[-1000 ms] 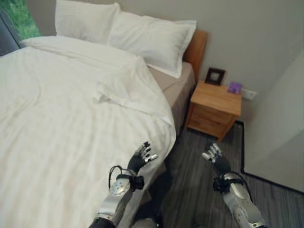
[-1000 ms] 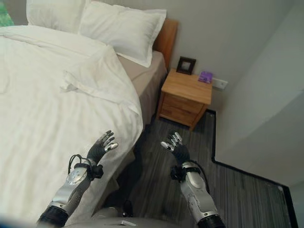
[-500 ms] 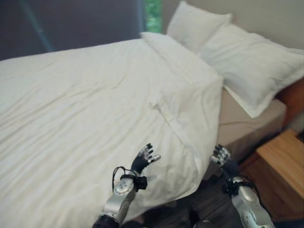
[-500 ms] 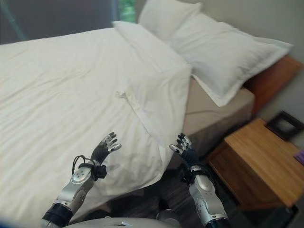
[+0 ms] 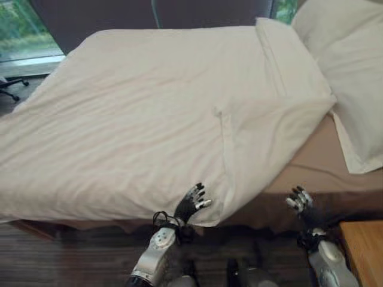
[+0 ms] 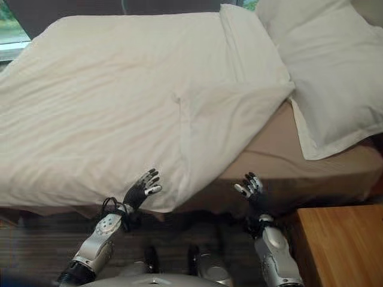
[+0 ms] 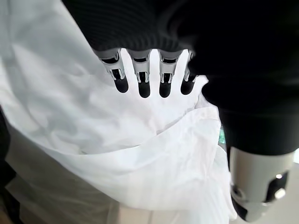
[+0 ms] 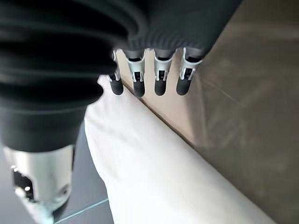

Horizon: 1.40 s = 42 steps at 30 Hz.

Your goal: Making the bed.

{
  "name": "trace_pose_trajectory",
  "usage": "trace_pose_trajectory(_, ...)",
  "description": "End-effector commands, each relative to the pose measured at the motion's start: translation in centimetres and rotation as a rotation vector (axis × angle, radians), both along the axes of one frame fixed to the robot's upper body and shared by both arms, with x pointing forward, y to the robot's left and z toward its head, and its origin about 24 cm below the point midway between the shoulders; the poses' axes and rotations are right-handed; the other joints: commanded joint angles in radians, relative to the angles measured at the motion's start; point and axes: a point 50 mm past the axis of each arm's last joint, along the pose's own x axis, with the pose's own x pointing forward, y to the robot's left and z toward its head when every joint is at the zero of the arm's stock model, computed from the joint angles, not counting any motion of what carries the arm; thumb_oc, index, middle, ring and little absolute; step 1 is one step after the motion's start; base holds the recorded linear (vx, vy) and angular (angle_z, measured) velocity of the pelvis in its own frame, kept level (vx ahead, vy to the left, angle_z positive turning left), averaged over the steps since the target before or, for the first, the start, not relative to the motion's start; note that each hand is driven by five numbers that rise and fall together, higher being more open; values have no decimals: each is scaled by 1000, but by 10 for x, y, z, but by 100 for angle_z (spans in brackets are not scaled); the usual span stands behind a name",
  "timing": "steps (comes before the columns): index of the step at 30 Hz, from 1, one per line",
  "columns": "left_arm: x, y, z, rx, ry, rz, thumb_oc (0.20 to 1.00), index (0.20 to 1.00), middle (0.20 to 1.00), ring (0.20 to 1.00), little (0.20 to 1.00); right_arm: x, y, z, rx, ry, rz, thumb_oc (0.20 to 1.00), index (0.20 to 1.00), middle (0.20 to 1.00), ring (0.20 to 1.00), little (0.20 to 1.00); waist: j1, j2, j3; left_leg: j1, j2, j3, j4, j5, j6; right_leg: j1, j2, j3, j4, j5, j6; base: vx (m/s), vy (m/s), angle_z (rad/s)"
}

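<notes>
White duvet (image 5: 149, 119) lies just ahead of both spread, empty hands — left hand (image 5: 192, 203), right hand (image 5: 300, 202).

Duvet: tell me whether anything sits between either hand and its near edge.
Nothing visible does. The left hand is open right at the duvet where its edge hangs over the bedside. The right hand is open before the bare mattress sheet, beside the duvet's folded-back corner, with nothing in between.

1. White duvet (image 5: 149, 113): rumpled, spread over the bed, its near corner folded back diagonally.
2. White pillow (image 6: 335, 72): at the bed's head, overlapping bare tan sheet (image 6: 269, 152).
</notes>
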Motion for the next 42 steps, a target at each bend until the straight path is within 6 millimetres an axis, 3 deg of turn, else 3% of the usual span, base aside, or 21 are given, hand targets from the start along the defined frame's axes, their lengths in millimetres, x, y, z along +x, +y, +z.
trace_pose_trajectory(1,10,9,15,57,-95,-24,1000,1000,1000,1000,1000,6,5,21,39,-132,-15,1000,1000,1000,1000,1000,-16,-14,-88,8,-23,-13,-24,103,-20,97,-129,31,-97,62,128,42,83,28)
trace_pose_trajectory(4,9,14,14,67,-91,-2,1000,1000,1000,1000,1000,8,9,22,38,-132,2,1000,1000,1000,1000,1000,-12,-12,-82,22,-27,-12,-22,95,-15,97,-133,39,-78,58,126,2,84,-13)
trace_pose_trajectory(5,6,24,12,61,-76,46,1000,1000,1000,1000,1000,10,14,24,72,-146,12,1000,1000,1000,1000,1000,-3,-15,-74,30,-29,-4,-20,86,-10,95,-139,52,-70,60,128,-20,86,-27)
trace_pose_trajectory(10,1,30,11,53,-69,80,1000,1000,1000,1000,1000,7,5,25,-21,-142,7,1000,1000,1000,1000,1000,2,-23,-67,39,-36,-3,-11,69,1,93,-144,61,-53,61,135,11,59,-11)
trace_pose_trajectory(11,2,30,12,49,-76,82,1000,1000,1000,1000,1000,7,3,26,-34,-147,1,1000,1000,1000,1000,1000,1,-23,-63,43,-37,-1,-17,66,4,80,-143,66,-27,58,139,-66,74,-3)
trace_pose_trajectory(13,6,34,19,48,-108,100,1000,1000,1000,1000,1000,13,4,34,-66,-185,5,1000,1000,1000,1000,1000,10,-18,-29,39,-21,32,-8,57,14,-22,-141,51,142,65,170,-122,49,-23)
trace_pose_trajectory(16,16,35,29,64,-156,86,1000,1000,1000,1000,1000,17,6,39,-48,-222,-1,1000,1000,1000,1000,1000,-11,-17,-9,25,-7,6,25,54,11,-61,-105,151,248,76,192,-24,-53,-42)
trace_pose_trajectory(17,19,36,34,68,-181,81,1000,1000,1000,1000,1000,18,6,41,-45,-234,-3,1000,1000,1000,1000,1000,-13,-16,-12,24,0,-1,29,53,5,-53,-119,167,222,72,182,57,-149,-8)
trace_pose_trajectory(20,24,50,48,81,-236,122,1000,1000,1000,1000,1000,23,9,47,-55,-263,9,1000,1000,1000,1000,1000,11,-6,-28,43,50,26,21,53,-29,-32,-255,81,88,110,167,62,-213,-5)
trace_pose_trajectory(21,24,51,48,81,-235,122,1000,1000,1000,1000,1000,23,9,47,-55,-263,10,1000,1000,1000,1000,1000,9,-6,-26,46,51,24,19,52,-30,-24,-255,77,79,113,168,134,-322,-23)
trace_pose_trajectory(22,24,69,59,87,-286,202,1000,1000,1000,1000,1000,27,10,54,-111,-290,46,1000,1000,1000,1000,1000,14,-11,-37,77,73,44,1,50,-57,-25,-289,42,-13,153,185,154,-318,-53)
trace_pose_trajectory(24,22,90,69,61,-338,350,1000,1000,1000,1000,1000,30,15,66,-147,-343,95,1000,1000,1000,1000,1000,10,-20,-43,101,105,62,-11,49,-83,-23,-269,43,-78,152,199,153,-403,-63)
trace_pose_trajectory(25,20,94,68,30,-337,386,1000,1000,1000,1000,1000,28,17,67,-124,-351,100,1000,1000,1000,1000,1000,15,-21,-45,85,124,46,8,77,-97,-10,-255,58,-70,132,201,102,-441,-25)
trace_pose_trajectory(27,13,109,62,-13,-324,497,1000,1000,1000,1000,1000,27,20,64,-86,-354,126,1000,1000,1000,1000,1000,10,-21,-48,66,195,12,56,141,-130,6,-195,87,-60,96,167,101,-475,24)
trace_pose_trajectory(28,14,106,59,-33,-317,502,1000,1000,1000,1000,1000,26,18,62,-88,-348,122,1000,1000,1000,1000,1000,12,-20,-44,42,212,5,107,179,-131,25,-181,80,-69,86,149,94,-576,42)
trace_pose_trajectory(29,17,102,58,-43,-315,526,1000,1000,1000,1000,1000,24,8,61,-128,-331,101,1000,1000,1000,1000,1000,6,-25,-19,-39,248,-6,289,268,-114,75,-156,41,-83,78,95,48,-402,18)
trace_pose_trajectory(33,15,97,54,-73,-301,516,1000,1000,1000,1000,1000,21,-2,60,-157,-316,80,1000,1000,1000,1000,1000,1,-38,-5,-96,259,17,415,260,-92,117,-139,25,-97,61,57,56,-281,43)
trace_pose_trajectory(35,11,94,49,-89,-282,529,1000,1000,1000,1000,1000,20,-11,62,-193,-306,61,1000,1000,1000,1000,1000,19,-44,-15,-150,143,-13,413,212,-83,140,-140,32,-114,55,55,149,-159,6)
trace_pose_trajectory(38,9,90,42,-98,-250,529,1000,1000,1000,1000,1000,18,-15,62,-171,-308,12,1000,1000,1000,1000,1000,24,-37,-33,-144,82,45,242,173,-72,155,-130,22,-126,43,69,168,-21,7)
trace_pose_trajectory(39,10,89,42,-90,-247,526,1000,1000,1000,1000,1000,18,-16,61,-166,-306,-9,1000,1000,1000,1000,1000,27,-25,-36,-133,52,38,139,183,-72,155,-122,21,-122,35,73,138,72,5)
trace_pose_trajectory(42,14,87,44,-61,-256,519,1000,1000,1000,1000,1000,17,-13,57,-177,-288,-11,1000,1000,1000,1000,1000,16,-9,-47,-75,25,-12,56,163,-61,152,-117,21,-97,17,86,127,92,-11)
